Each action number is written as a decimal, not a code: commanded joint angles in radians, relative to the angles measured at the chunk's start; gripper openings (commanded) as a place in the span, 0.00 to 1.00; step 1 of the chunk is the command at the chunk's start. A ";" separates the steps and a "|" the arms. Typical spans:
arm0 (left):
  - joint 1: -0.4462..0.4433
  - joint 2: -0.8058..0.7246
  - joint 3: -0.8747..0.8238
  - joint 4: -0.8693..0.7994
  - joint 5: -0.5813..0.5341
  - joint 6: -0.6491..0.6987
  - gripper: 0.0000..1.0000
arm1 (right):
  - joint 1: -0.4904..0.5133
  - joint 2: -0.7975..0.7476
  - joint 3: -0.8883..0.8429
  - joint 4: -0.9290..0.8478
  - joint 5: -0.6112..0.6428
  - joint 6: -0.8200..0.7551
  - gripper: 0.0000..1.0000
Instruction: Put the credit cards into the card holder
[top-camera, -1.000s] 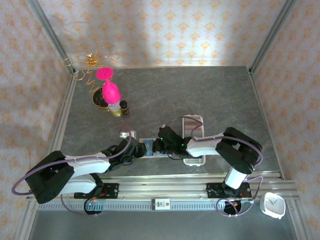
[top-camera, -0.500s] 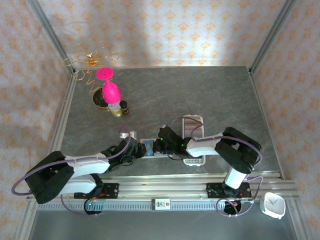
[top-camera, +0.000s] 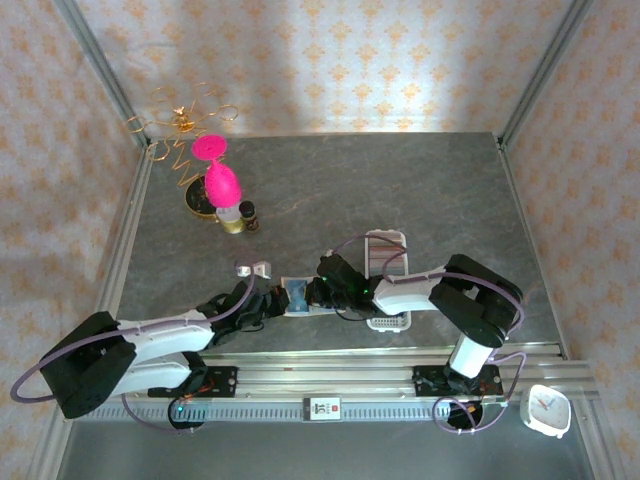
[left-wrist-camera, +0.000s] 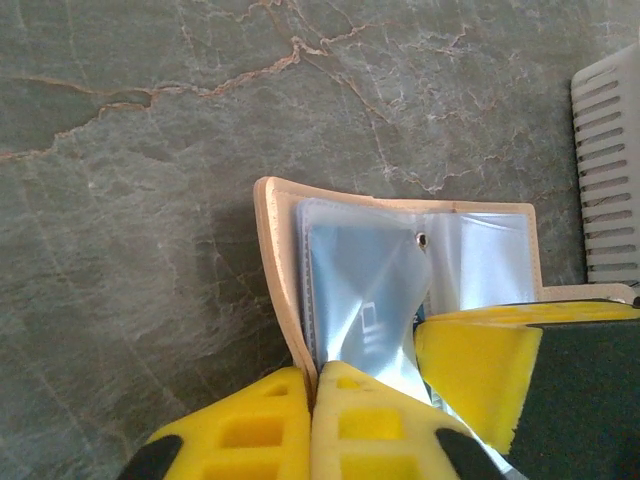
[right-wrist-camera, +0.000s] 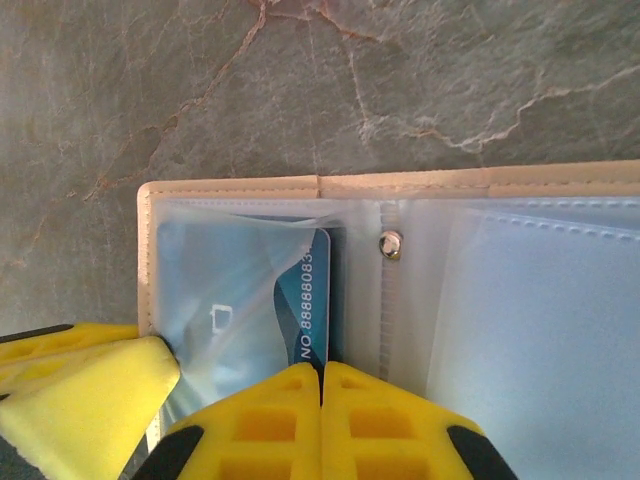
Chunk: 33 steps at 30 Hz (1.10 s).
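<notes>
Leftward and nearer, the left arm's elbow is swinging out since a second ago, while the left gripper (top-camera: 268, 302) is staying at the holder (top-camera: 298, 296), lying open on the table (top-camera: 400, 180) just left of a white tray (top-camera: 392, 252). The left wrist view is showing its fingers pressed together on the holder's tan edge. The right wrist view is revealing a blue card (right-wrist-camera: 305, 300) with printed numbers inside a clear sleeve. The right gripper (right-wrist-camera: 321, 385) is closed at its edge; whether it is pinching the card, I cannot tell.
</notes>
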<state>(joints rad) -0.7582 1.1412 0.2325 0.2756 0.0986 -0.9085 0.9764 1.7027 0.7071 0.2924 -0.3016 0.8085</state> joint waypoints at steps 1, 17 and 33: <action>-0.013 -0.032 -0.004 0.008 0.085 0.011 0.02 | 0.028 -0.004 -0.007 0.038 -0.006 0.009 0.07; -0.008 -0.227 -0.012 -0.247 -0.032 0.039 0.00 | 0.027 -0.144 0.005 -0.137 0.169 -0.057 0.29; -0.002 -0.339 0.047 -0.480 -0.090 0.087 0.00 | -0.055 -0.414 -0.171 -0.289 0.273 -0.047 0.43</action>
<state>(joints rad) -0.7593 0.8150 0.2447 -0.1291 0.0402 -0.8532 0.9367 1.3235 0.5652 0.0292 -0.0513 0.7456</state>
